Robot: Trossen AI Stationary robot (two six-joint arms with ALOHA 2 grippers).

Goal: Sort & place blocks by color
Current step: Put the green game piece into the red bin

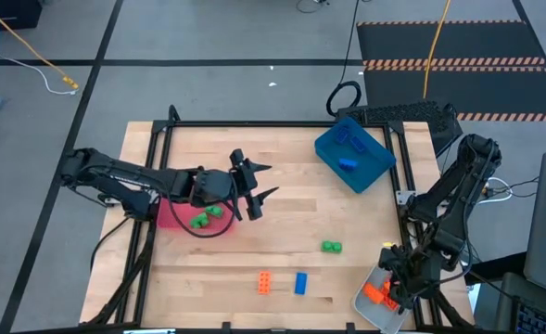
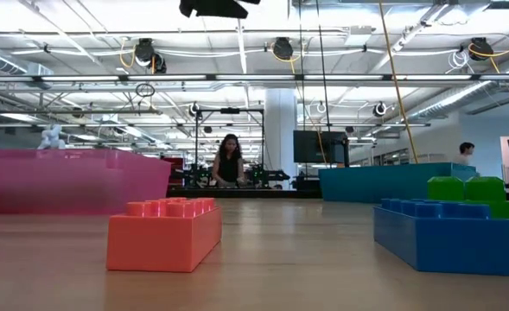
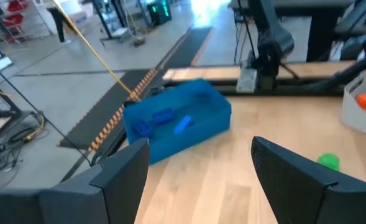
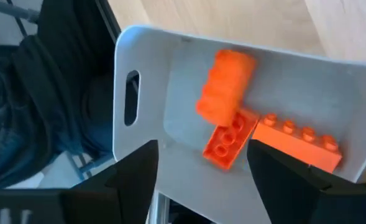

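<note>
the green block [image 1: 332,247] lies nearer the right gripper [image 1: 390,278]; both it and the left gripper [image 1: 259,193] are seen with fingers released.

Three orange studded plastic bricks [image 4: 232,118] lie touching in a pale grey plastic tray [image 4: 151,93] with a slot handle, one piled tilted on another. The right gripper [image 4: 201,186] hangs over them, dark fingers [image 4: 133,180] spread wide. Wooden counter [image 4: 232,18] shows beyond.

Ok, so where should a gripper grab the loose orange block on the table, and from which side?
From straight above, closing on the two long side walls of the orange block. It lies flat, studs up, with bare table around it and the blue block standing apart.
</note>
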